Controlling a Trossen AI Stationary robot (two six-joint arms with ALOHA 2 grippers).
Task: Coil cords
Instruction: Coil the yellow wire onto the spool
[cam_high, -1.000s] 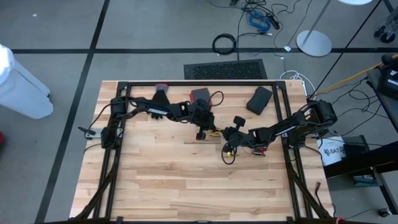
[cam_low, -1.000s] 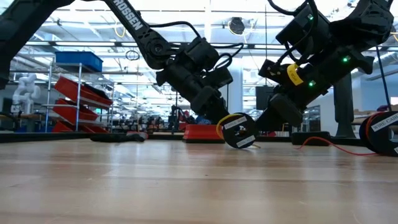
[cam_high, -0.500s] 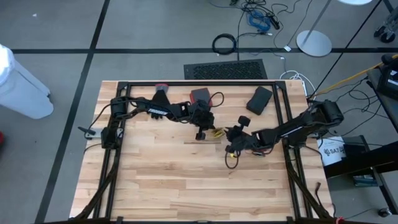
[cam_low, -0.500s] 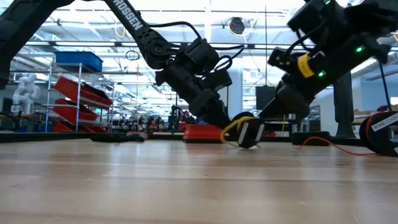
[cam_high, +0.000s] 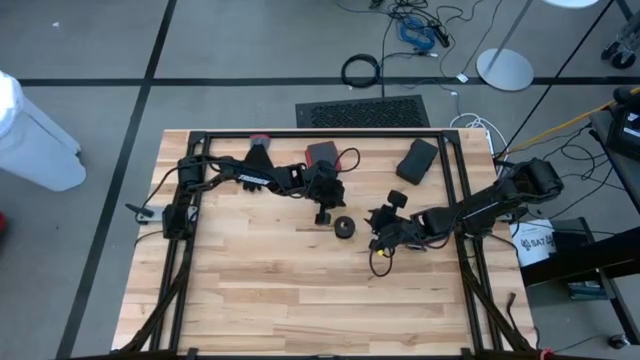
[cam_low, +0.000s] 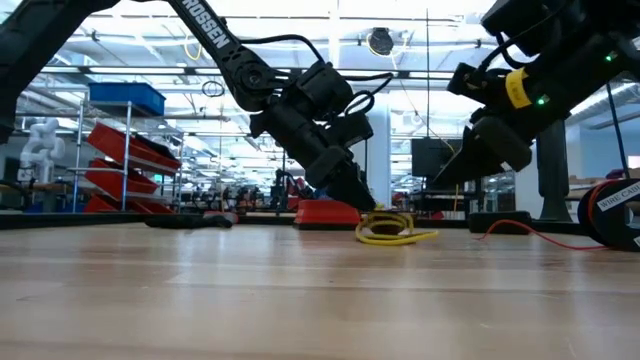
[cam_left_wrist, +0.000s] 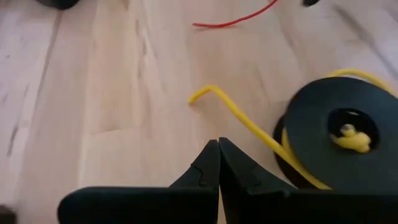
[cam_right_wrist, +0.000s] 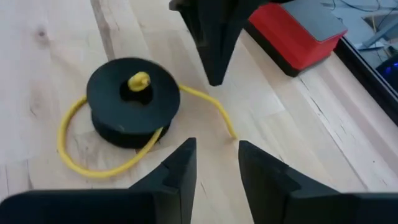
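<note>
Your right gripper (cam_high: 381, 232) has let go: a second ago it held the black spool (cam_high: 344, 226) up off the counter (cam_high: 250, 290); now its fingers (cam_right_wrist: 177, 168) stand spread and it has pulled back toward the right edge. The spool lies flat near the counter's middle, slightly toward the far edge, with the yellow cord (cam_right_wrist: 81, 163) looped loosely round it and one free end (cam_left_wrist: 200, 94) trailing on the wood. Your left gripper (cam_high: 322, 213) hovers just beside the spool, pressed together on nothing. A thin red cord (cam_left_wrist: 233, 20) lies well apart. Judgement: the yellow coil is set down, but the loose tail likely needs tucking.
</note>
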